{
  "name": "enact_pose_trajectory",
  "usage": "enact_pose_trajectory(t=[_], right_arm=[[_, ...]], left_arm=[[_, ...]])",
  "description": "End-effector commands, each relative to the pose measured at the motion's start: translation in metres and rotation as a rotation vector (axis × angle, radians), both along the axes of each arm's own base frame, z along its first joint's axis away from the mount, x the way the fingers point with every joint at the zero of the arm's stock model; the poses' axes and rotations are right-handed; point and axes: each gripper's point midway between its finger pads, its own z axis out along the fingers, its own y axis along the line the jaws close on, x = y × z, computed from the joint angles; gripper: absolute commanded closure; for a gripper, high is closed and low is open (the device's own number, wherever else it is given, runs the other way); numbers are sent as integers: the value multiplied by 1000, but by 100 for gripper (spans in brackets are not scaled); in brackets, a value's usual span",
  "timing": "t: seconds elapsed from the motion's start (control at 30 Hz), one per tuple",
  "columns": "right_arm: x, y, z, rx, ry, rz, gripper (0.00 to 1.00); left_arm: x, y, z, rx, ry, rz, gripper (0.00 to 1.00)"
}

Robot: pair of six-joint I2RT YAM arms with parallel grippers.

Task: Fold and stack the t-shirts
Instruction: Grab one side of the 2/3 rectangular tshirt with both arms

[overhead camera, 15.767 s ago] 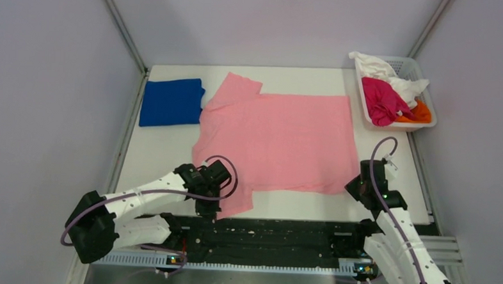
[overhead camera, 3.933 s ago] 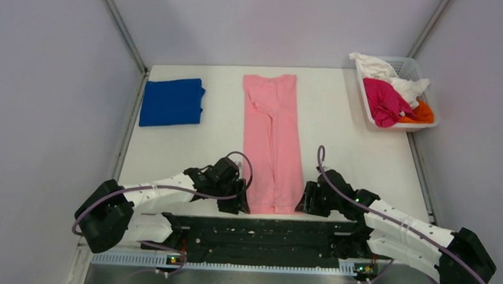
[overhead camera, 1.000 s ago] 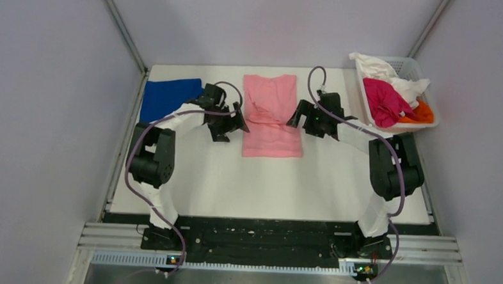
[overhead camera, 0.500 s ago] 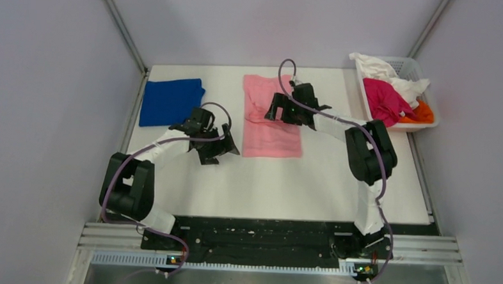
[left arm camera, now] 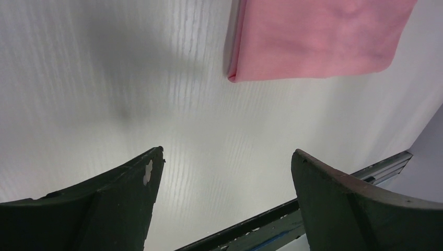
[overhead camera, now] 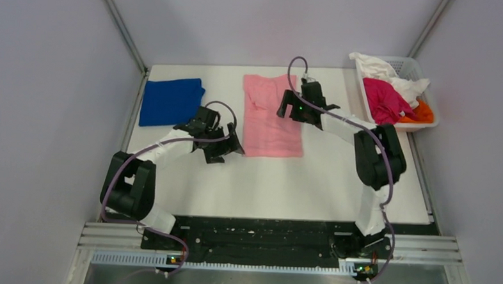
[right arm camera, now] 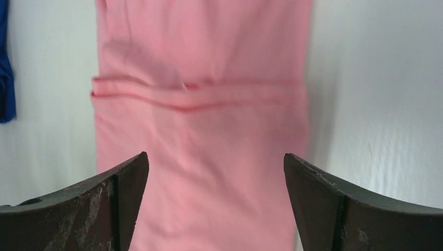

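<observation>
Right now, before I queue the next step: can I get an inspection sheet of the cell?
Surface: white table, nothing spilled that I can see.
Job's things: pink t-shirt folded, far centre; blue t-shirt folded, far left; the two lie apart, not yet stacked.
Clutter: white basket at far right, holding magenta tee, white tee and orange tee, all crumpled.
Grippers: left fingers open, empty, by the pink t-shirt's near left corner; right fingers open, empty, above the pink t-shirt.
Cables: purple cables loop along both arms; no snag seen.
Surroundings: grey walls; metal rail at near edge.
</observation>
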Motion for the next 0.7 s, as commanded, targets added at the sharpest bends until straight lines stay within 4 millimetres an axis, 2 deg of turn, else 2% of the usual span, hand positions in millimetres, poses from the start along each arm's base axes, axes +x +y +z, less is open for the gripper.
enact_pose_trajectory(t=[0.0,0.13,0.23,0.33,0.43,0.5,0.63,0.67], right_arm=[[-50,-34,40,33,-48,-81,1],[-106,-57,8,44,55,-129,2],[-132,-58,-10,70,120,-113,4],[-141,-54,-22,79,163,-82,10],[-141,-50,-29,83,188,-72,25],[-143,-47,-34,79,203,-64,31],[-150,-43,-47,64,239,-51,44],[-153,-42,-51,60,250,-46,46]], left_arm=[[25,-27,3,-46,-39,-22,8],[35,-43,-12,-31,-18,-54,20],[43,-44,-27,5,4,-50,27],[50,-45,-36,25,21,-41,38],[54,-46,-42,25,23,-39,49],[54,-50,-44,11,26,-54,57],[50,-51,-49,14,38,-74,77],[49,-50,-51,24,43,-73,86]])
